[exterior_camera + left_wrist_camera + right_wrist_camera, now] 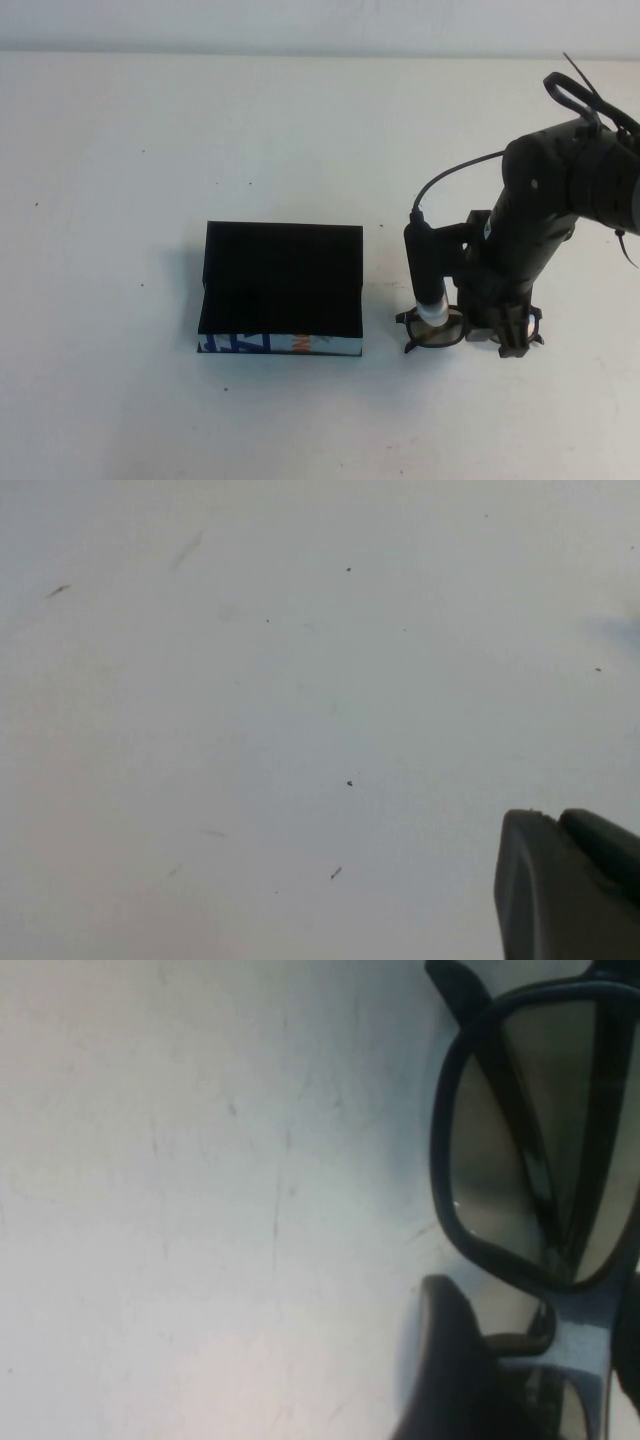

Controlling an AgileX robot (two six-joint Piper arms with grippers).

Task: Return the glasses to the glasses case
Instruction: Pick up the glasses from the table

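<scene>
The glasses case [282,285] is a black box with a blue, white and orange printed front edge, in the middle of the table. The glasses [436,329], dark-framed with reflective lenses, lie on the table to the right of the case. My right gripper [508,338] points down over them. In the right wrist view the glasses [520,1160] lie folded and my right gripper [560,1355] straddles the bridge, one finger [450,1370] against the nose pad, still part open. My left gripper [558,825] is shut and empty over bare table, outside the high view.
The white table [120,200] stretches wide to the left of and behind the case. A gap of bare table [382,300] separates the case from the glasses. The right arm [560,190] and its cable rise at the far right.
</scene>
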